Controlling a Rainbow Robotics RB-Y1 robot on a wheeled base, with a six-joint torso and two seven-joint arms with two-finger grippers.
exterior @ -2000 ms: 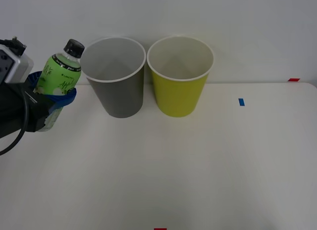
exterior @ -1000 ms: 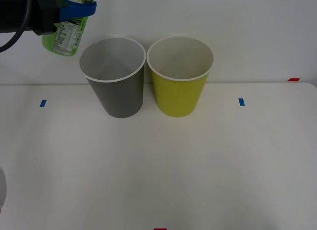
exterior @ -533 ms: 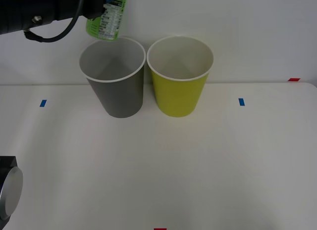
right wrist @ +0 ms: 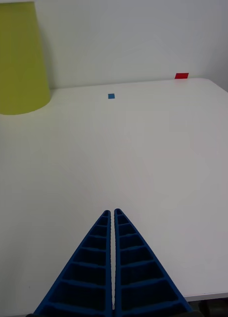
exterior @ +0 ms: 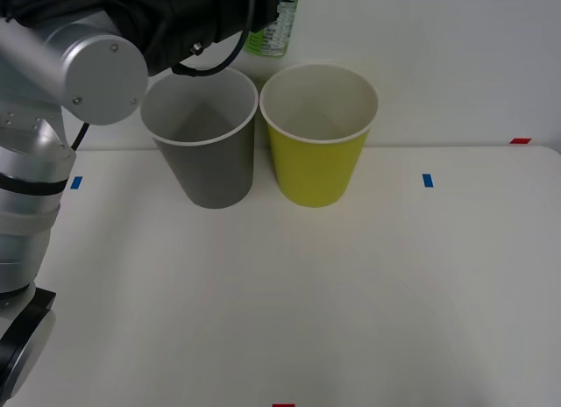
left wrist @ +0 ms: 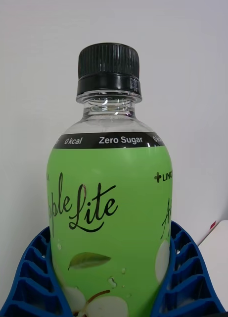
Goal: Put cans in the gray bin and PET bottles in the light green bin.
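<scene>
A: What are the left gripper's (left wrist: 114, 277) fingers doing?

B: They are spread wide enough to take the body of the PET bottle (left wrist: 110, 218) and are clamped on it. In the left wrist view one blue ribbed finger (left wrist: 32, 277) presses each side of the green label, low on the bottle, and the black cap stands clear above them.

A: And where is that bottle, taking the light green bin as the mark?

B: In the front view the bottle's lower end (exterior: 273, 25) hangs high in the air, above and just behind the light green bin's (exterior: 317, 153) rim, on the side toward the gray bin (exterior: 203, 153). It touches neither bin. The left arm (exterior: 88, 65) reaches across over the gray bin to hold it there.

A: How do the two bins stand?

B: Upright on the white table (exterior: 351, 293), the gray bin just beside the light green bin, their rims almost touching. Both show white insides.

A: The right gripper?

B: The right gripper (right wrist: 114, 218) sits low over the table, well apart from the light green bin (right wrist: 17, 59). Its fingers (right wrist: 89, 267) are pressed together, tip to tip, with nothing between them.
</scene>
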